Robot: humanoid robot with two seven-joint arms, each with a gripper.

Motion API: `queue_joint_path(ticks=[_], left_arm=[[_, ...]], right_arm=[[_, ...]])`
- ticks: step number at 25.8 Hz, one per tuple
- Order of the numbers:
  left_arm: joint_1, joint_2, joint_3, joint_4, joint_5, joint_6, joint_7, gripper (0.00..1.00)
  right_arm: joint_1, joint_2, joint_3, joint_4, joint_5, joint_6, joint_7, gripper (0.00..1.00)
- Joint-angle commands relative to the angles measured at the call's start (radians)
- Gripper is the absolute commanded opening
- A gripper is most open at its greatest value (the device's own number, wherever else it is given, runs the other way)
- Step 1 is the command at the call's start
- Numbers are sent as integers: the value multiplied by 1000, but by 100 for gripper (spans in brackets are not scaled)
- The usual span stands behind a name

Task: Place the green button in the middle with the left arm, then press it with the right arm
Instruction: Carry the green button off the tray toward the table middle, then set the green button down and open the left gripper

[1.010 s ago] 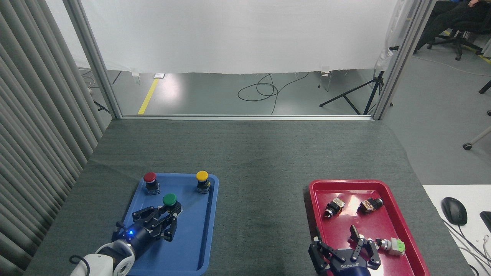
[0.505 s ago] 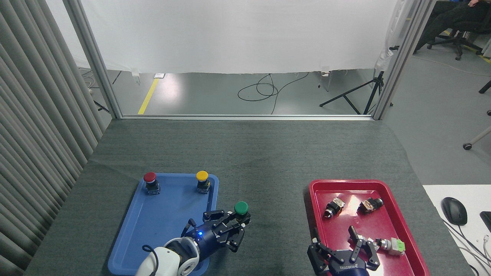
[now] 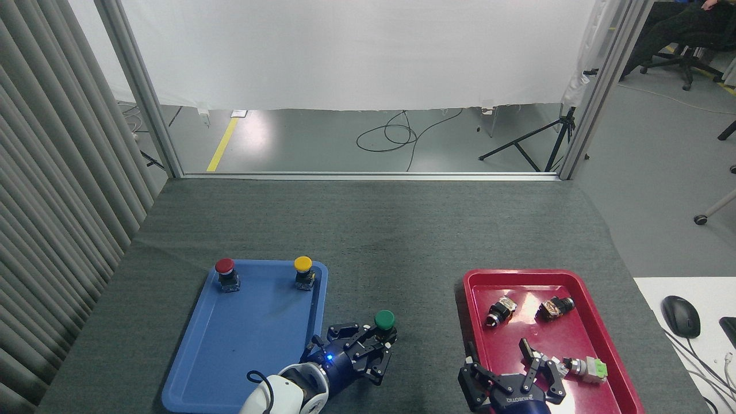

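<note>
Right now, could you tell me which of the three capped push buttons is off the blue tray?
The green button: it is over the grey cloth between the trays, in the left claw. The red button and yellow button stand at the blue tray's far end.

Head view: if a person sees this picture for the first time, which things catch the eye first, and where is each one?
The small push-button with a round green cap stands out, held in the left pincer over the bare dark grey tabletop cloth between the trays. Left of it lies the blue plastic tray with a red-capped button and a yellow-capped button at its far end. The red plastic tray lies at the right.
</note>
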Motion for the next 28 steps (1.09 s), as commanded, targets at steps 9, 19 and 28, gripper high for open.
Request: queue_joint_path(ticks=[9, 19, 28], left_arm=[[13, -9, -7, 2, 1, 30, 9, 99], [282, 211, 144, -494, 25, 127, -8, 99], [575, 261, 518, -785, 28, 195, 75, 99]], right_arm=[[-18, -3, 8, 0, 5, -3, 0, 100], [-30, 30, 57, 10, 29, 6, 3, 97], [-126, 44, 205, 81, 98, 0, 69, 0]])
